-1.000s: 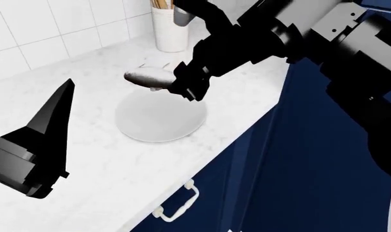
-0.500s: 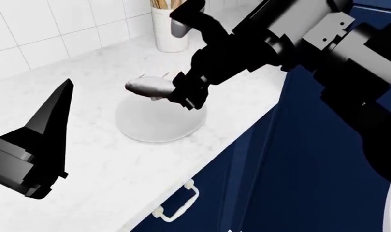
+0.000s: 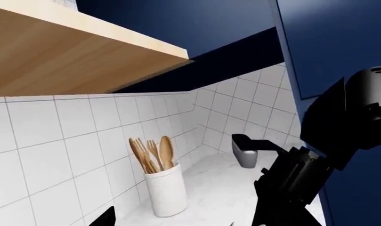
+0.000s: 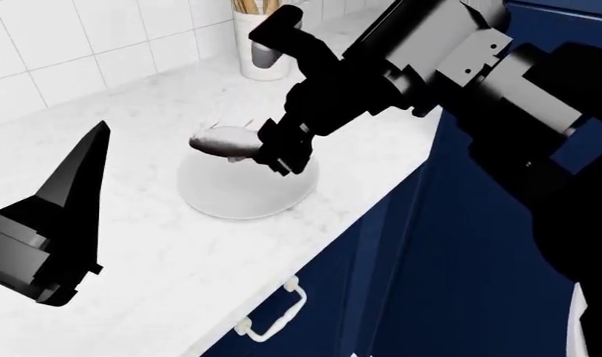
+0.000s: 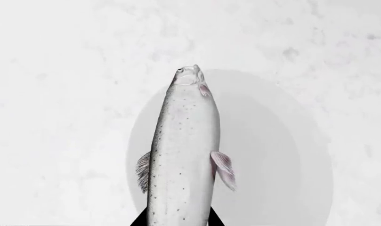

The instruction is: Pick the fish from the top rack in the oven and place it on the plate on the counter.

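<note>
The silvery-grey fish (image 4: 224,141) hangs tail-first in my right gripper (image 4: 268,154), which is shut on its rear part, just above the far edge of the white plate (image 4: 246,186) on the counter (image 4: 161,253). In the right wrist view the fish (image 5: 184,150) points head-away over the plate (image 5: 272,155), with my black fingertips (image 5: 140,221) on both flanks. My left gripper (image 4: 72,216) hovers open and empty over the counter's left part, well clear of the plate. The oven and the top rack are out of view.
A white utensil holder (image 4: 262,44) with wooden tools stands by the tiled wall behind the plate. Navy cabinets (image 4: 460,260) with a white handle (image 4: 276,309) drop below the counter's front edge.
My right gripper has come down and a little nearer with the fish, from above the counter behind the plate to just over the plate's far edge. The left gripper has hardly moved.
</note>
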